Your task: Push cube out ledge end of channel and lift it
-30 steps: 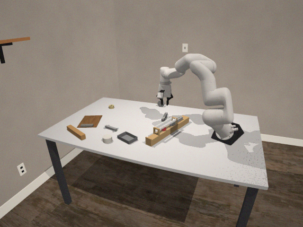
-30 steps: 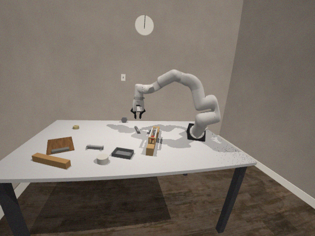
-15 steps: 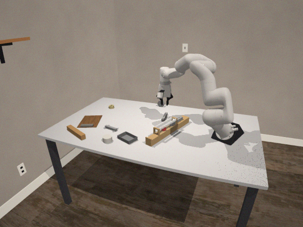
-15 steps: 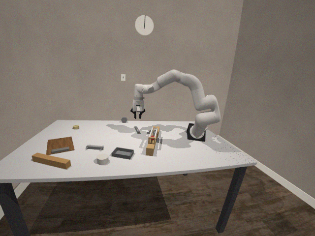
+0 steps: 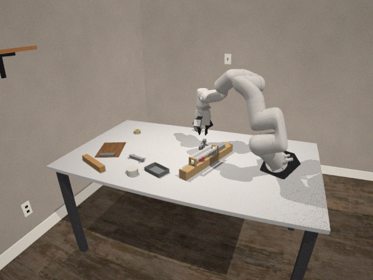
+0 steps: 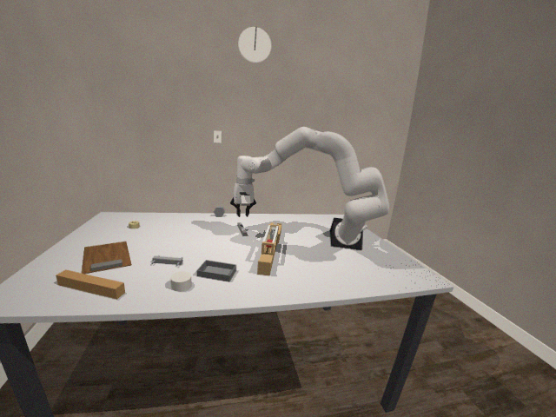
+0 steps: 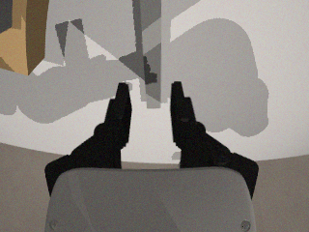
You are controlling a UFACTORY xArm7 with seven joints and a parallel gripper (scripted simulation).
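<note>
Red cube [image 5: 202,158] inside wooden channel [image 5: 206,160], mostly hidden by rails | gripper [image 5: 202,130] above grey bar [image 7: 151,45], fingers partly apart, holding nothing | bar's near end in view between fingertips.

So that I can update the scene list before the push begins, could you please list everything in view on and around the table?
table: one, white, dark legs, room centre
channel: one, wood with pale rails, near the arm's base
cube: one, red, inside the channel
bar: one, grey, on the table below the pincer
tray: one, dark grey, beside the channel
cylinder: one, white, by the tray
rack: one, grey, mid-table
board: one, brown, carrying a grey strip
block: one, wood, near the table's end
ring: one, yellow, far edge
nut: one, dark grey, far edge
clock: one, white, wall
arm: one, white, black base
pincer: one, black fingers, open, empty
</note>
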